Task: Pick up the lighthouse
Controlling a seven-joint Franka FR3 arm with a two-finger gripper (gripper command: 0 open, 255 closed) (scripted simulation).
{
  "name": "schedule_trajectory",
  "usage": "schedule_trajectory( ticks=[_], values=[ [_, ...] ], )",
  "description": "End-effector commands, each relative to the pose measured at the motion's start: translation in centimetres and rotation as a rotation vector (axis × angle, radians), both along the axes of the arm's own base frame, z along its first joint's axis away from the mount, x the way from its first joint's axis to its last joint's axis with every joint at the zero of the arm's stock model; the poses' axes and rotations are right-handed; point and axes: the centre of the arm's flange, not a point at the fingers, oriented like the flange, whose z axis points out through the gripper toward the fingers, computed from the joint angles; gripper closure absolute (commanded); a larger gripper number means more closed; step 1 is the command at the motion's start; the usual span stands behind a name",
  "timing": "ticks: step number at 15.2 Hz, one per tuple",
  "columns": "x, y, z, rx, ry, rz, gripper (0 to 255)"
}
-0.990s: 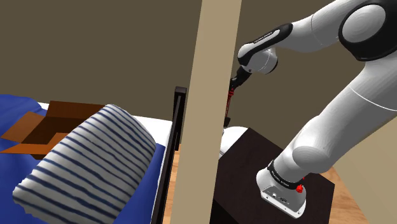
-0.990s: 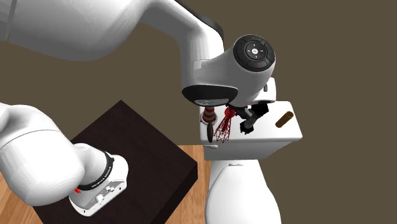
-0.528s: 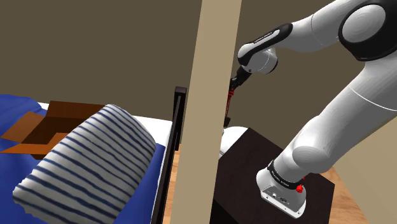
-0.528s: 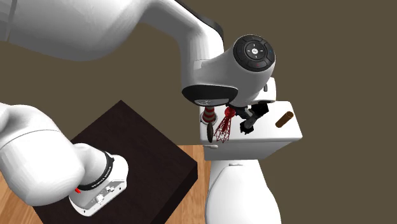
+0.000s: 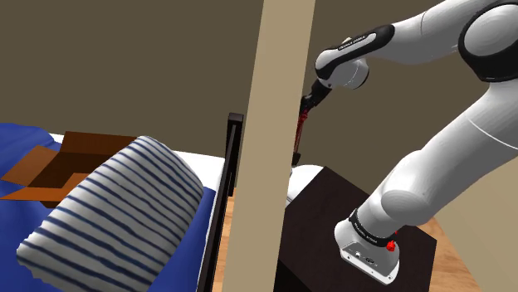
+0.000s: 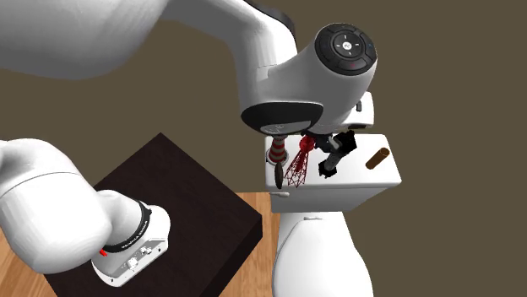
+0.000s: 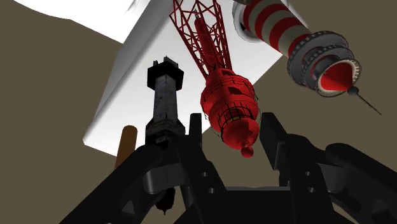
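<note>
A red lattice lighthouse [image 7: 229, 105] with a rounded red lantern head stands on a small white table [image 7: 146, 57]. My gripper [image 7: 234, 127] is at its top, one black finger close against each side of the head, shut on it. From the side, the red lighthouse [image 5: 300, 128] hangs below my hand, half hidden by a beige post; I cannot tell whether its base touches the table. From overhead, the red lighthouse [image 6: 296, 167] shows under my wrist. A red-and-white striped lighthouse [image 7: 280, 28] stands right beside it.
A black tower [image 7: 164, 102] and a brown cylinder [image 7: 126, 143] share the table, close to my fingers. The beige post [image 5: 266, 149] blocks much of the shoulder view. A bed with a striped pillow [image 5: 116, 207] and a cardboard box [image 5: 58, 162] lies beyond it. The dark stand [image 6: 177, 202] is beside the table.
My wrist and forearm have risen a little. The red lighthouse's top has shifted slightly upward with the hand; the other table items stay put.
</note>
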Motion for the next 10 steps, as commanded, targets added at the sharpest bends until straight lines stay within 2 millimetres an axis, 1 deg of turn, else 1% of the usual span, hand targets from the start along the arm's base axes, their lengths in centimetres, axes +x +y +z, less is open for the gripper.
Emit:
schedule_trajectory(
  ticks=[1, 8, 10],
  values=[
    [0.1, 0.0, 1.1, 0.000, 0.000, 0.000, 255],
    [0.1, 0.0, 4.8, 0.000, 0.000, 0.000, 255],
    [0.1, 0.0, 4.9, 0.000, 0.000, 0.000, 255]
  ],
)
